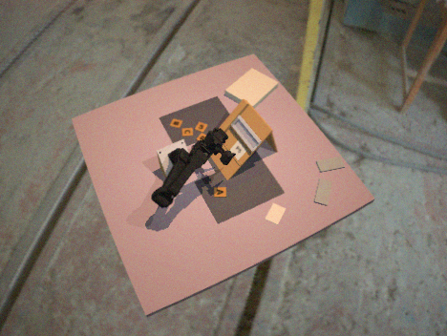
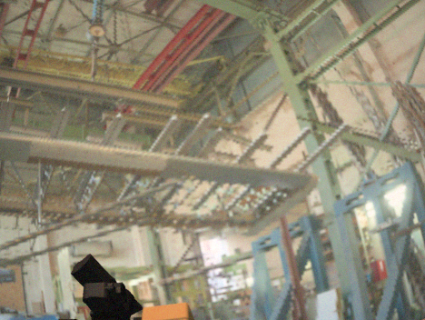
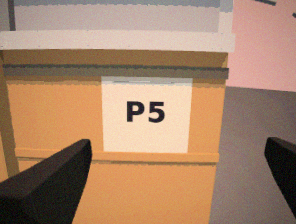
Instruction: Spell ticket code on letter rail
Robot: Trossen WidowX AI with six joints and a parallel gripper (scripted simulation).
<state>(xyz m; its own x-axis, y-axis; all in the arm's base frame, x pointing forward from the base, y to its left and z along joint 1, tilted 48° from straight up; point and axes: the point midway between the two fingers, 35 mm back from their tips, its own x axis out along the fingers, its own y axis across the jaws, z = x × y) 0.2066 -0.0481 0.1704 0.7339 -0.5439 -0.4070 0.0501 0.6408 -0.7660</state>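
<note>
The ticket [image 1: 238, 150] [image 3: 146, 135] on the sloped orange board [image 1: 262, 125] [image 3: 55, 115] reads P5. The pale letter rail [image 1: 245, 134] [image 3: 117, 41] runs across the board above the ticket; no tile shows in its visible part. An orange tile marked A [image 1: 220, 192] lies on the near part of the dark mat. Three more tiles [image 1: 176, 123] [image 1: 187, 132] [image 1: 201, 127] lie on its far part, with another partly hidden by the arm. My gripper [image 3: 179, 146] is open and empty, facing the board's lower part below the ticket.
A thick cream block [image 1: 251, 86] lies behind the board. Two thin grey-green pieces [image 1: 329, 164] [image 1: 323, 192] lie near the counter's right edge. A small cream square [image 1: 275, 213] lies beside the dark mat [image 1: 265, 188]. The arm's pale base plate [image 1: 165, 154] is left of the board.
</note>
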